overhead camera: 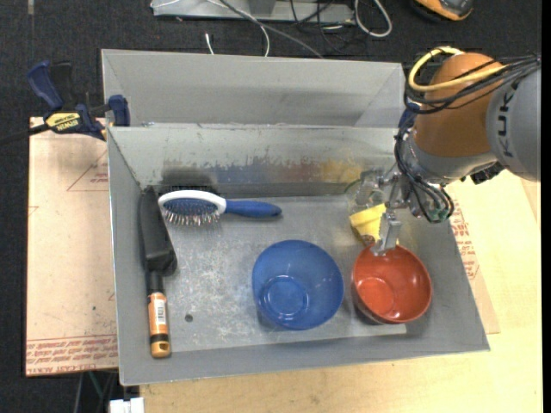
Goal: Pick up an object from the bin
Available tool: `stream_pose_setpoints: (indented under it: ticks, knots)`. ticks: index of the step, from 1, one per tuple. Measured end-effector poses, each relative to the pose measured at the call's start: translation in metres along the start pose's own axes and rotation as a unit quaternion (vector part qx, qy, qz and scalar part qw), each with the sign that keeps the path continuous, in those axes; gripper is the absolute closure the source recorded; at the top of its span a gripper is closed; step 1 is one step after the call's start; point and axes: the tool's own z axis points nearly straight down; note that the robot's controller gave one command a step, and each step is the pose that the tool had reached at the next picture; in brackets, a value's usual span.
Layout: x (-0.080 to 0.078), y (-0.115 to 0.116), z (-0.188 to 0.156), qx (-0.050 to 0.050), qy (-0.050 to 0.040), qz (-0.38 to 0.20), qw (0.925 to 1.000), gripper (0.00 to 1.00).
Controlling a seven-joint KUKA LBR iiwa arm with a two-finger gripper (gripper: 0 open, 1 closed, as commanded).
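Bin (215,261): grey metal with sloping walls; the contents are not heaped.
Gripper (386,235): hangs from the orange-covered wrist at the view's right end of the bin, its tip low over the far rim of the red bowl.
Claw state: cannot be told, because cables and the wrist crowd that spot.
Second candidate: red bowl (393,289), round, upright and open side up, on the floor near the front right corner.
Nearest thing: small yellow piece (367,222), between the gripper's fingers. Its kind is unclear, possibly a wedge-shaped block.
Neighbour: blue bowl (295,286), upright, just beside the red bowl; whether the rims touch cannot be told.
Other contents: blue-handled hairbrush (207,206) with a white head, long black brush (157,235), and orange-and-brown cylinder (158,321), all close together at the view's left end.
Step in hand (judged): settling onto a grasp of the yellow piece; the bowl appears to rest on the floor.
Doing it well:
- Take the yellow piece with a finger on each side.
- Descend square to the piece so it does not tip.
- Keep clear of the red bowl and the sloping wall.
- Lift straight up.

Risk: an edge grasp hangs the piece off-centre, so it may swing or slip.
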Motion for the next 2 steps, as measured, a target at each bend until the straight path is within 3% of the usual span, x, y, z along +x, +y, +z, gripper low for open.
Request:
stream_pose_setpoints:
  ticks: [1,2]
  knots:
    - [-0.002,0.000,-0.004,0.000,-0.0040,-0.001,1.0000,0.00]
    - [-0.005,-0.045,0.077,0.000,-0.0036,-0.030,0.9996,0.00]
